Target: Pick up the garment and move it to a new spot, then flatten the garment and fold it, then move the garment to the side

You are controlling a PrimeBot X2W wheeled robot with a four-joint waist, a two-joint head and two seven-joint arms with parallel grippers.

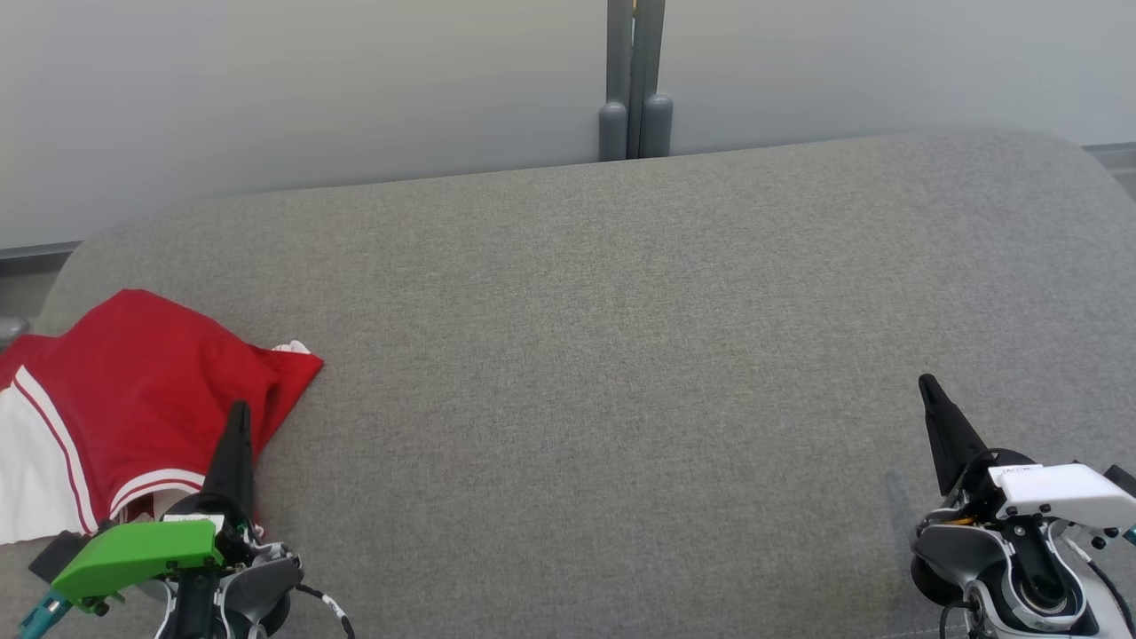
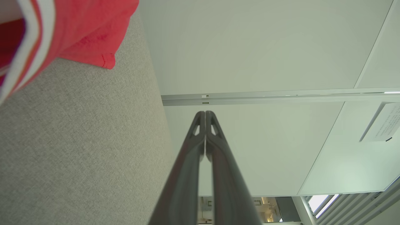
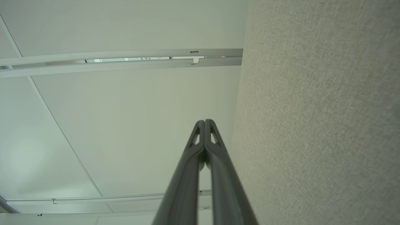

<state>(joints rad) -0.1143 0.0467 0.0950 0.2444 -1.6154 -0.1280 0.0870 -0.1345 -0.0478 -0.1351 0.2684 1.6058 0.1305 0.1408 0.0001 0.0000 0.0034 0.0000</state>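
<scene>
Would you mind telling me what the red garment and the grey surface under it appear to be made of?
Red garment: soft knit fabric, likely jersey, matte; it creases and shows a stitched hem. Grey surface: woven upholstery cloth, matte; fine heathered weave, rounded padded-looking edges.

A grey, fabric-covered tabletop (image 1: 621,355) with rounded far corners stretches wide before a pale wall. On its left side, toward the near edge, lies a rumpled red garment (image 1: 133,399) with white panels and stripes.

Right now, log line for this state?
garment: bunched, left end of cushion | left gripper: shut, empty, by garment | right gripper: shut, empty
</scene>
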